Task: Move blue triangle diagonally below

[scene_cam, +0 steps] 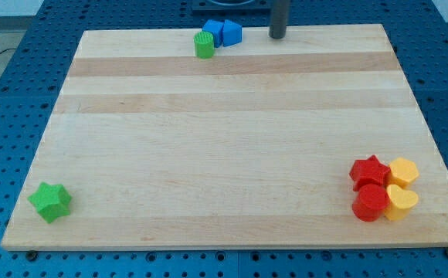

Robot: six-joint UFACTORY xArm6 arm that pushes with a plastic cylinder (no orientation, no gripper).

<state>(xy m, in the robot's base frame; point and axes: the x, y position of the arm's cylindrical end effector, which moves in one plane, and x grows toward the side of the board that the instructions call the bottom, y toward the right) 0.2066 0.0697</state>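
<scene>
Gripperless, my tip (277,35) holds nothing at the far edge, with the blue triangle (230,32) just left

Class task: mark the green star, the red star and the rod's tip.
green star (50,201): camera view, its top face.
red star (369,170): camera view, its top face.
my tip (277,35): camera view, rod's lower end.

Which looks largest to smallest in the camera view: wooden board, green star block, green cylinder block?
1. Wooden board.
2. Green star block.
3. Green cylinder block.
The star sits nearer the view's bottom, so nearness may exaggerate it.
</scene>
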